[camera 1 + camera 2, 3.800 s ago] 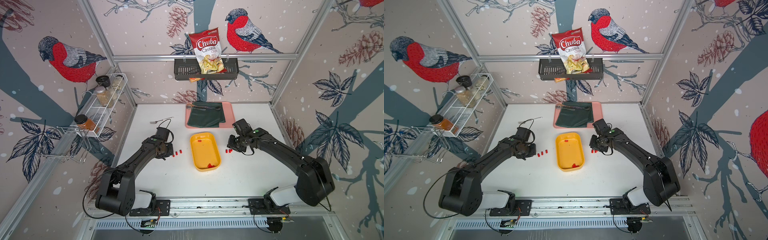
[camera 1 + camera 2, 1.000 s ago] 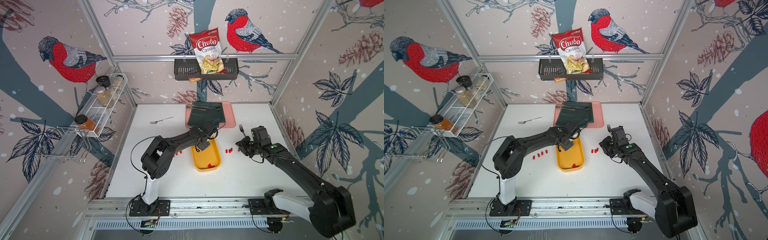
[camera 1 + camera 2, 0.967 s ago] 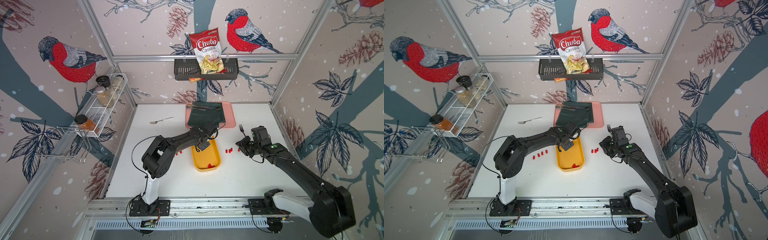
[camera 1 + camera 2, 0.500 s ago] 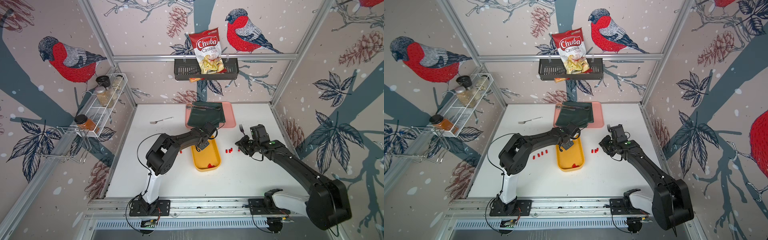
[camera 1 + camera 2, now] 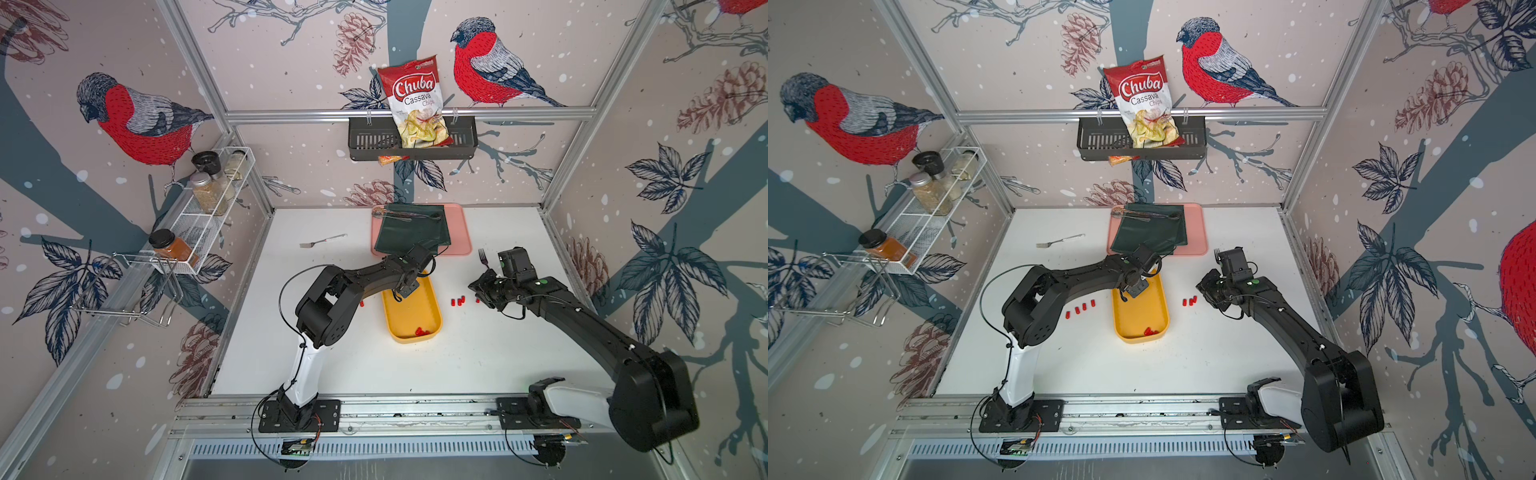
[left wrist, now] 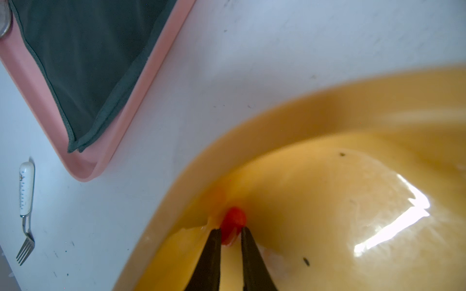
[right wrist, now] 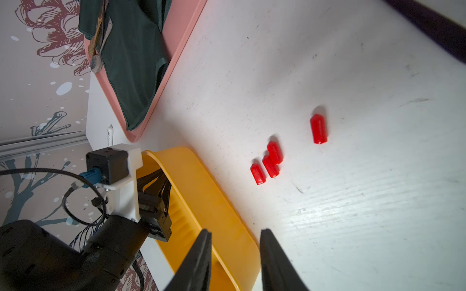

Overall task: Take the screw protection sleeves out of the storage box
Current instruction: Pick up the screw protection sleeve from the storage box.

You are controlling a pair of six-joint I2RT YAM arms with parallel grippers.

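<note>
The white bench (image 5: 415,374) is shown in both top views, and two black arms are mounted at its near edge. The left arm (image 5: 353,282) is stretched over the far end of the box, and the right arm (image 5: 582,320) is bent toward the bench on the box's right. A pink tray (image 5: 461,232), partly covered by a dark green cloth (image 5: 411,235), is placed at the far edge. The yellow box (image 5: 411,316) is set lengthwise at mid-bench, just in front of the tray.

The left gripper (image 6: 230,233) is lowered into the box's far left corner. Its jaws are narrowed onto one red sleeve (image 6: 233,221), which is touched on both sides by the tips and lies against the wall. The right gripper (image 7: 235,231) is held over the bench to the right of the box, with its jaws moderately apart and nothing between them.

A few sleeves (image 5: 422,331) are left at the near end of the box. Three are clustered on the bench to its right (image 7: 268,162), and a fourth (image 7: 318,129) lies apart from them, nearer the right gripper. Four more are lined up on the bench to the left of the box (image 5: 1079,309).
</note>
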